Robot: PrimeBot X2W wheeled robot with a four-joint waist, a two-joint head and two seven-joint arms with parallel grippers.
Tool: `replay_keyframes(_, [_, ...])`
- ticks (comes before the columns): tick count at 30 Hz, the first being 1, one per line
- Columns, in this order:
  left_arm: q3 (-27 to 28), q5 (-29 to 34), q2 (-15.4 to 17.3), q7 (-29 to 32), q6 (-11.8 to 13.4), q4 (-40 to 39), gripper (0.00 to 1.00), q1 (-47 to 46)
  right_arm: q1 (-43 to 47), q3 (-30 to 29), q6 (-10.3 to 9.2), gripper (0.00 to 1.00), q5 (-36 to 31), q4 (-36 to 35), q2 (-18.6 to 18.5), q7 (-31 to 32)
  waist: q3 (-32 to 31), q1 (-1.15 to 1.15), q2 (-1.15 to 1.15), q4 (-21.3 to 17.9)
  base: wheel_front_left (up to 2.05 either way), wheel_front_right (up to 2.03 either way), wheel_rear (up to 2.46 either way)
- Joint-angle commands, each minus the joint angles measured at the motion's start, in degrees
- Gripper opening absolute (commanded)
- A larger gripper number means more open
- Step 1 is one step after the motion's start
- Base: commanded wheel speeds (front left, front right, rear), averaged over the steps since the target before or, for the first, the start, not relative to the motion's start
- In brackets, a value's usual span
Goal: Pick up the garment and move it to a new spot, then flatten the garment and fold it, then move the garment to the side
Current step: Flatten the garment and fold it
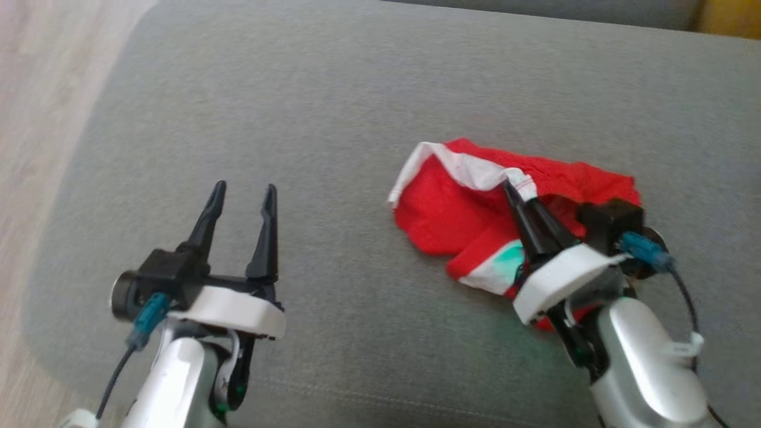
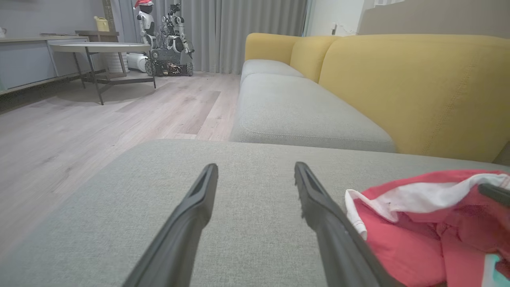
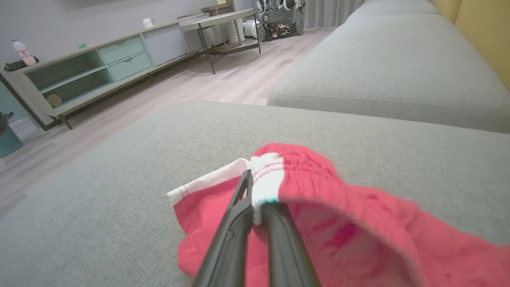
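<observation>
A crumpled red garment (image 1: 464, 208) with white trim and a white patch lies on the grey sofa cushion (image 1: 357, 107), right of centre. My right gripper (image 1: 512, 189) is shut on its white waistband, which is lifted a little; the right wrist view has the two fingers pinching the white band of the garment (image 3: 350, 215) near the gripper's tips (image 3: 255, 191). My left gripper (image 1: 245, 193) hovers open over bare cushion to the left, well apart from the cloth. In the left wrist view the garment (image 2: 430, 223) sits right of the open left gripper (image 2: 255, 169).
The cushion's left edge drops to a pale wood floor (image 1: 35, 119). A yellow sofa back (image 2: 418, 87) and a second grey seat (image 2: 299, 111) lie beyond. A round table (image 2: 99, 48), a low cabinet (image 3: 87, 71) and another robot (image 2: 167, 40) stand across the room.
</observation>
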Motion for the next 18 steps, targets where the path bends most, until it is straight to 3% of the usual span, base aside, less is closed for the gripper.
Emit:
replay_keyframes(1, [2.77, 0.59, 1.00, -0.49, -0.16, -2.24, 1.00, -0.48, 1.00, 1.26, -0.05, 0.00, 0.70, -4.26, -0.64, 0.95, -0.34, 0.00, 0.00, -2.30, 0.00, 0.00, 0.00])
replay_keyframes(6, [4.26, 1.08, 1.67, -0.49, -0.30, -2.81, 1.00, 0.38, 5.20, -1.91, -0.05, 0.00, 3.05, -13.25, -2.22, 5.46, -0.49, 0.00, 0.00, -6.27, 0.00, 0.00, 0.00])
replay_keyframes(11, [4.79, 1.69, 2.16, -0.50, -0.60, -3.13, 1.00, 0.37, 10.29, -8.71, -0.05, 0.00, 5.25, -17.99, -3.51, 10.11, -0.17, 0.00, 0.00, -9.19, 0.00, 0.00, 0.00])
replay_keyframes(18, [4.39, 2.11, 2.21, -0.50, -1.19, -3.07, 1.00, -0.84, 11.17, -11.14, -0.05, 0.00, 7.32, -12.93, -3.51, 12.15, 1.54, 0.00, 0.00, -10.08, 0.00, 0.00, 0.00])
